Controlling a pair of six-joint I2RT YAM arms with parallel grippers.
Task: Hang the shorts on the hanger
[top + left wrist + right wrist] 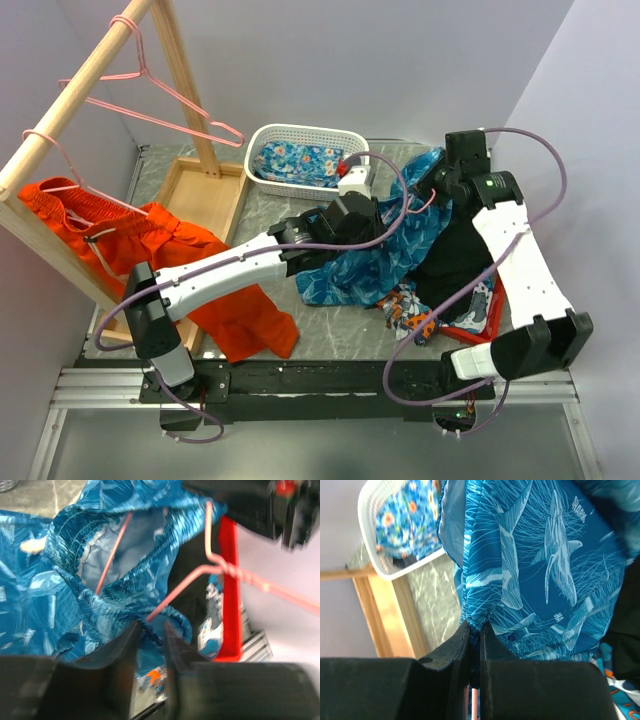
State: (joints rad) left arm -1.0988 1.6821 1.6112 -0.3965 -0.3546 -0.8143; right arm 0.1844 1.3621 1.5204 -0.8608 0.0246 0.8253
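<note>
Well, over the desk the shorts hang bunched between both arms, not yet properly hung. The right end effector is pinched on their edge. The left end effector is narrow at the waistband, and I cannot tell whether it grips. One arm of the hanger already runs inside the waist; the other side looks left to thread.

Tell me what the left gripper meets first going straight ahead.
The shorts: their bunched waistband lies just ahead of the left gripper, with the hanger wire threaded through it. Depth is unclear.
</note>
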